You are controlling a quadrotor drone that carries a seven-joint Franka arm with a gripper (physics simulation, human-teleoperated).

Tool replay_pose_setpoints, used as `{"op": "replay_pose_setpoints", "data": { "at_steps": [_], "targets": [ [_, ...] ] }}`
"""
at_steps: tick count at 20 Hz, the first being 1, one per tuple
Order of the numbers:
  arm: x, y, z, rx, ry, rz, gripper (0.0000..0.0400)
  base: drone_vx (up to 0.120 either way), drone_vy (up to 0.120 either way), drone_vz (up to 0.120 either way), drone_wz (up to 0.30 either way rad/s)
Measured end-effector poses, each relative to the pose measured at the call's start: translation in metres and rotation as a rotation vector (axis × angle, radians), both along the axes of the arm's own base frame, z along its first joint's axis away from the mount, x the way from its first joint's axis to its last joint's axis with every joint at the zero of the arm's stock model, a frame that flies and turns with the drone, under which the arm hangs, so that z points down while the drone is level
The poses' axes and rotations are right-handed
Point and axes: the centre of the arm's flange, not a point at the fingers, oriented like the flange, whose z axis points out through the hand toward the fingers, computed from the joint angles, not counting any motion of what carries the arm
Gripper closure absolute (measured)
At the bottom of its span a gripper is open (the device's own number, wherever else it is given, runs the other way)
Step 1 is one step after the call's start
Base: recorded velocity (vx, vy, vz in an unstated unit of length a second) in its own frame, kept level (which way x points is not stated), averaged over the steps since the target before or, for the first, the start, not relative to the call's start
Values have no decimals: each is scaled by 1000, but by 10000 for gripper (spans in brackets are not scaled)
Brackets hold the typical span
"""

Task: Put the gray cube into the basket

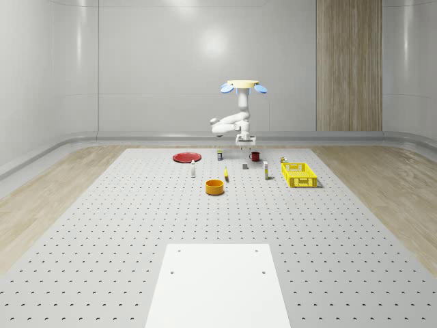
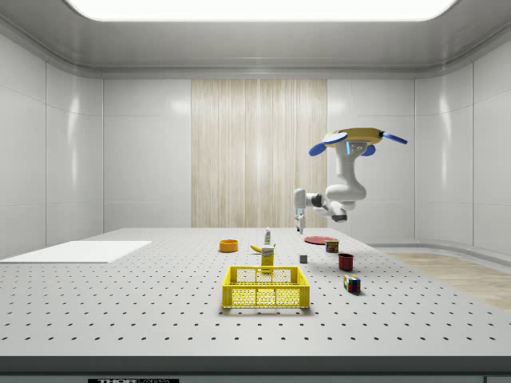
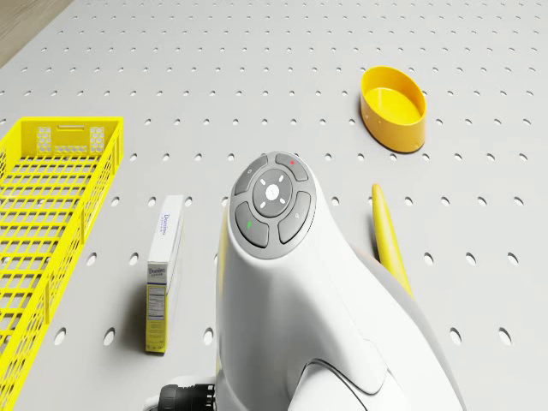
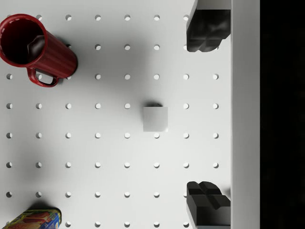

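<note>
The end effector, fingers wide apart, hangs above the cube; a red mug lies well apart.

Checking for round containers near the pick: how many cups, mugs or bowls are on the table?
2. The red mug stands near the gray cube, which is under the gripper. The orange bowl sits nearer the whole-scene camera. Others may be hidden.

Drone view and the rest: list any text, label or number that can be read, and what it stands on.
No text can be read in full.
White box lying beside the yellow basket: dark print on its face, too small to read.
Colourful can near the red mug: printed label, illegible.
Gray cube, under the hand: no markings.
</note>
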Motion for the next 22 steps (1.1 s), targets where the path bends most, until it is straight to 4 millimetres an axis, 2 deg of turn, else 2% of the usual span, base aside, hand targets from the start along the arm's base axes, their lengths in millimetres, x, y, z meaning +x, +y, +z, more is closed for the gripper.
{"op": "replay_pose_setpoints", "data": {
  "at_steps": [6, 9, 22],
  "targets": [
    [0, 0, 0, 0, 0, 0, 0, 0, 0, -120, 0],
    [0, 0, 0, 0, 0, 0, 0, -80, 0, -120, 0],
    [0, 0, 0, 0, 0, 0, 0, 0, 0, -120, 0]
  ]
}}
